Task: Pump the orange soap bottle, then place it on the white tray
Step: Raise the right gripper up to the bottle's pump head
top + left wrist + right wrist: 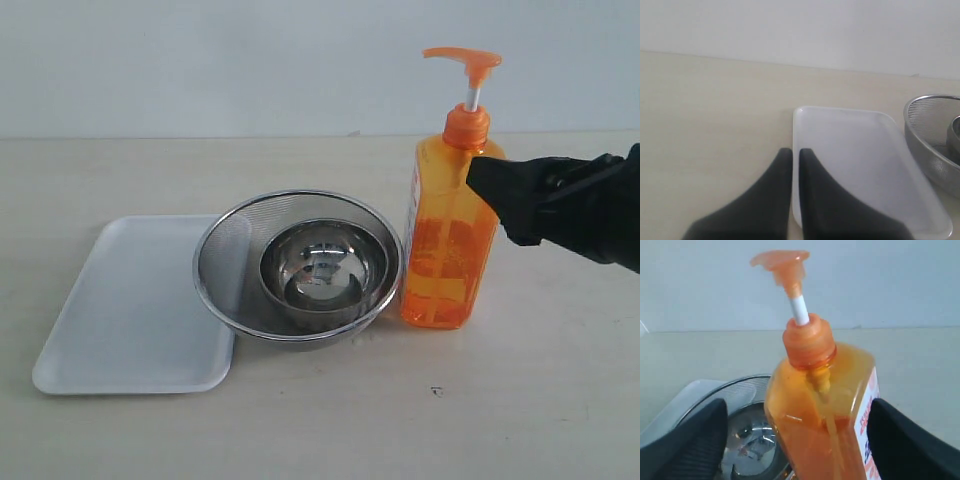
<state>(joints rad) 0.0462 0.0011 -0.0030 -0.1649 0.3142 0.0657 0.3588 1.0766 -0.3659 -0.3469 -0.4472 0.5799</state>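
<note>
The orange soap bottle point(447, 250) stands upright on the table, right of the strainer, with its pump head point(463, 60) raised on the white stem. My right gripper point(490, 185) reaches in from the right at the bottle's shoulder. In the right wrist view it point(797, 407) is open, and its two black fingers point(695, 440) straddle the bottle point(815, 405); one finger is close to the label and the other stands apart. The white tray point(130, 310) lies flat at the left. My left gripper point(795, 152) is shut and empty, held in the air short of the tray.
A round steel mesh strainer point(230, 255) sits between tray and bottle, overlapping the tray's right edge, with a steel bowl point(322, 265) inside it. The strainer's rim point(930, 140) also shows in the left wrist view. A pale wall runs behind the table.
</note>
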